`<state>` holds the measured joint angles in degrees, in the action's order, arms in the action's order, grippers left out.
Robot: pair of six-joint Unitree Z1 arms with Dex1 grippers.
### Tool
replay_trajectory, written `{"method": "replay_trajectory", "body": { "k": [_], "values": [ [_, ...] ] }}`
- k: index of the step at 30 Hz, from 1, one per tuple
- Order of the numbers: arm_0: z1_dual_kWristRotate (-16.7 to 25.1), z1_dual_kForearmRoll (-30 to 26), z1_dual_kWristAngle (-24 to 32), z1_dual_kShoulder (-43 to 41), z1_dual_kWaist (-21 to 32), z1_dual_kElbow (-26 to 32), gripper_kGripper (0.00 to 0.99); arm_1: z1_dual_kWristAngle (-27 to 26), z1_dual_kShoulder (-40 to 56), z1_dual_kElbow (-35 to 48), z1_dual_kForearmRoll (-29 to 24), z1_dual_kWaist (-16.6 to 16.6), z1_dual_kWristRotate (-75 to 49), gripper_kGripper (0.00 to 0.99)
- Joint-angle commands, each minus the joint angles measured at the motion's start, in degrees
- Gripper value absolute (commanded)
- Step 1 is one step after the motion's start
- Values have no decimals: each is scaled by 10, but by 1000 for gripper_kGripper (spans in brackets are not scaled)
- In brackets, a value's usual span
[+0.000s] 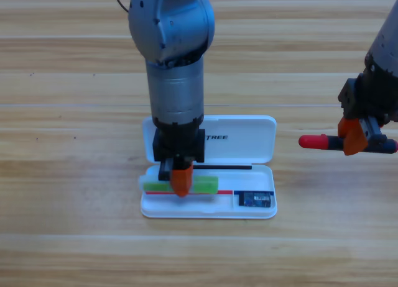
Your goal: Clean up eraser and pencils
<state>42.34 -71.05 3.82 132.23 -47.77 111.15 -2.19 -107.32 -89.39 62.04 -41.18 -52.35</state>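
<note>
The white case (261, 209) lies open at the middle of the table. A green-and-white pencil (205, 185) is held lengthwise just above its tray by my left gripper (180, 182), which points down, hiding its middle. The dark eraser (257, 200) sits in the tray's small right compartment. At the right edge, my right gripper (353, 136) is shut on the black marker with a red cap (317, 141), holding it level above the table to the right of the case.
The case's lid (249, 138) lies flat behind the tray, partly covered by the left arm (174, 69). Bare wooden table (74, 175) surrounds the case on all sides.
</note>
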Motion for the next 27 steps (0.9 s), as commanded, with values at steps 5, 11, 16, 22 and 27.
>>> {"method": "replay_trajectory", "body": {
  "k": [5,11,16,22,27],
  "values": [
    [-13,-8,9,-5,-25,-8,0,6,-25,9,7,-18,1,0],
    [-16,-8,9,-5,-26,-8,0,6,-27,6,7,-18,3,0],
    [-17,-8,8,-4,-26,-3,0,6,-30,5,7,-18,4,0],
    [-17,-8,6,-3,-25,4,0,6,-35,4,7,-18,4,0],
    [-17,-8,4,-5,-25,1,749,7,-36,3,7,-18,4,0]
  ]
}}
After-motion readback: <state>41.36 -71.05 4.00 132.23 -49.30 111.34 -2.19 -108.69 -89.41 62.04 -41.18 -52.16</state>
